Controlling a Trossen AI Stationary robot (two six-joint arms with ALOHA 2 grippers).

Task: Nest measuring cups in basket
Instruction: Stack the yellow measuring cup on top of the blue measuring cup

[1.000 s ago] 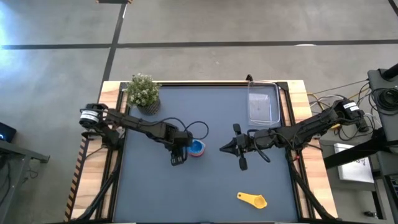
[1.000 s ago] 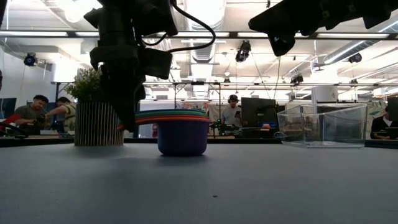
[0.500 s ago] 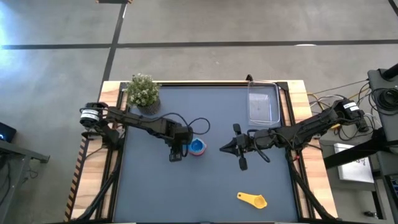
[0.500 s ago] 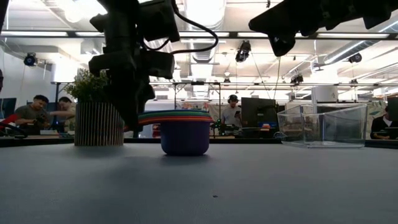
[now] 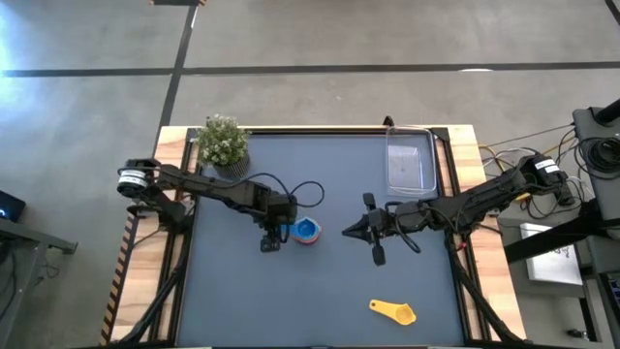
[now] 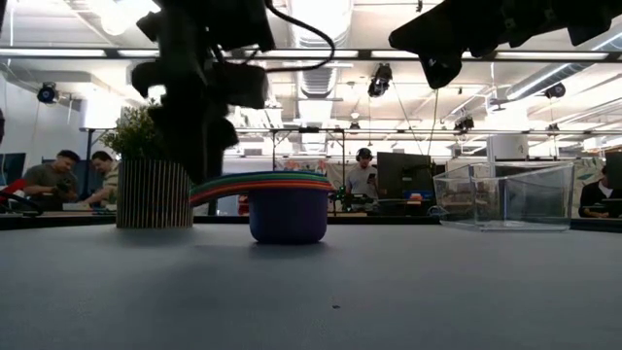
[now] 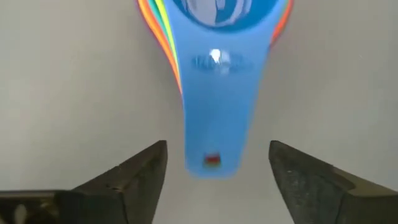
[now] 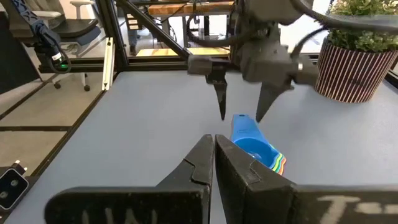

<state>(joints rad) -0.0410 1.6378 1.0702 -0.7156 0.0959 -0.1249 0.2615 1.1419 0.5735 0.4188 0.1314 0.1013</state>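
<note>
High view, count: one nested stack of measuring cups (image 5: 307, 231) near the middle of the bench (image 5: 320, 291); one lone yellow cup (image 5: 394, 311) well apart, toward the near edge; one basket (image 5: 411, 161) at the far right corner; one potted plant (image 5: 224, 143) at the far left corner.
Stack, colours: light blue on top, with orange, red, green and yellow edges showing at its sides in the left wrist view, and a dark blue-purple bowl at the bottom in the low view. An exact cup count in the stack cannot be told.
Stack, position: standing upright on the bench, handles fanned toward the left arm.
Basket: clear, no cups seen inside it.
Left gripper (image 5: 270, 241): released, fingers spread wide to either side of the light blue handle (image 7: 210, 118), neither finger touching it; it hangs just above the handle end.
Right gripper (image 5: 352, 232): clenched, fingers pressed together with nothing between them, held above the bench to the right of the stack and pointing at it.
People: several seated at desks in the room behind.
</note>
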